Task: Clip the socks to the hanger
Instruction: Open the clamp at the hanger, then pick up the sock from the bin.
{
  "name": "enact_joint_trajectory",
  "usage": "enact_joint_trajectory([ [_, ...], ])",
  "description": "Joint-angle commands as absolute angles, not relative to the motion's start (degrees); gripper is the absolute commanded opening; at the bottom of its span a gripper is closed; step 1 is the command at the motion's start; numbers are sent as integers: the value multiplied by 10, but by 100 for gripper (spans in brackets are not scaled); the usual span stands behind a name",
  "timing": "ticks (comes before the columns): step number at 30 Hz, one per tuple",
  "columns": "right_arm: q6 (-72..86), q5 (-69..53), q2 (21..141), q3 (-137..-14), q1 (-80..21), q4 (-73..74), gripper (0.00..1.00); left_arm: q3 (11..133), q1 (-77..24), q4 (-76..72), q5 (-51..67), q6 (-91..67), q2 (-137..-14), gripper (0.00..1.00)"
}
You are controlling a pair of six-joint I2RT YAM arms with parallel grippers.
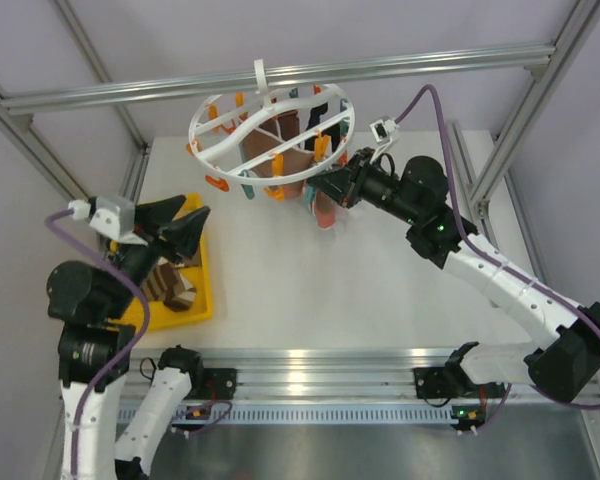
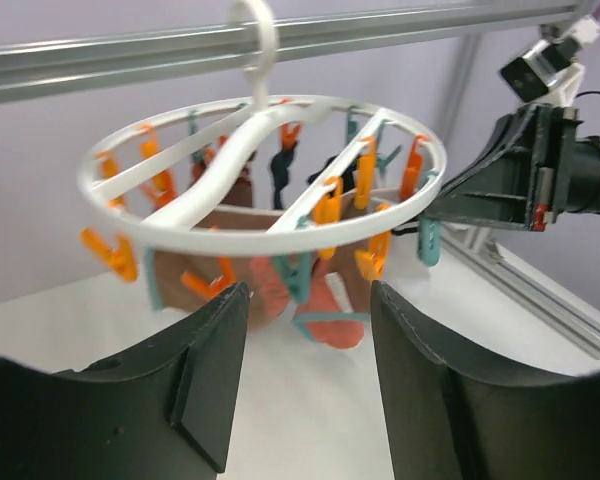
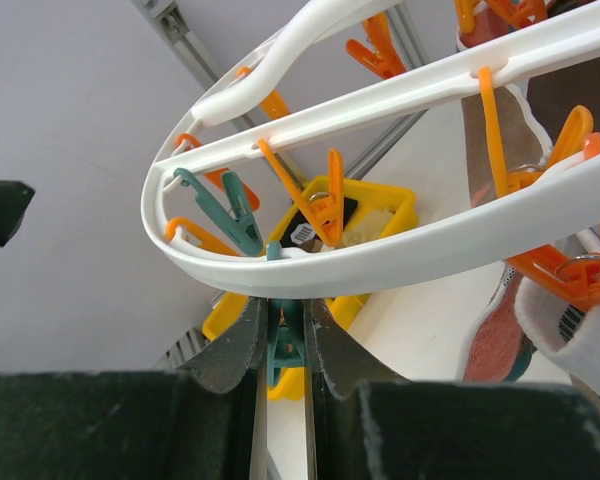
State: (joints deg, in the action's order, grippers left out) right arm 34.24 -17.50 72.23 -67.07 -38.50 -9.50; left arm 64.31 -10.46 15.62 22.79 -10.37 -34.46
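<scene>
The white ring hanger [image 1: 242,128] hangs by its hook from the top rail, with orange and teal clips. A brown sock [image 1: 286,166] and a salmon sock [image 1: 323,211] hang clipped under it. My right gripper [image 1: 332,186] is at the ring's right edge; in the right wrist view it [image 3: 285,322] is shut on a teal clip [image 3: 285,350] just below the rim [image 3: 400,250]. My left gripper [image 1: 187,226] is open and empty above the yellow tray; in its own view it [image 2: 308,296] faces the hanger [image 2: 195,205] from a distance. Striped and brown socks [image 1: 170,285] lie in the tray.
The yellow tray [image 1: 206,300] sits at the table's left, under the left gripper, and shows in the right wrist view [image 3: 392,200]. Aluminium frame posts stand at both sides, with the rail [image 1: 410,62] across the back. The right arm [image 2: 540,170] reaches in from the right.
</scene>
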Motion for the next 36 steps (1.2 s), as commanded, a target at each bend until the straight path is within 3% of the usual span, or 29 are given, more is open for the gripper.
enact_joint_trajectory([
  [1,333,-178,701,-664,-377,-87,0,655,-45,304,167,-94,-269,57],
  [6,326,-185,705,-664,-376,-84,0,679,-21,452,-52,16,-261,56],
  [11,322,-188,713,-669,-377,-71,0,657,-23,524,-127,87,-299,54],
  [17,309,-196,708,-669,-374,-68,0,646,-33,583,-61,183,-326,54],
  [20,308,-200,708,-673,-374,-62,0,622,-33,657,-16,246,-366,43],
  [22,310,-205,711,-678,-374,-54,0,600,-33,690,36,312,-379,41],
  [31,294,-240,720,-699,-371,-37,0,578,-16,682,90,460,-475,50],
  [36,295,-243,724,-701,-365,-36,0,656,109,688,133,441,-643,50],
])
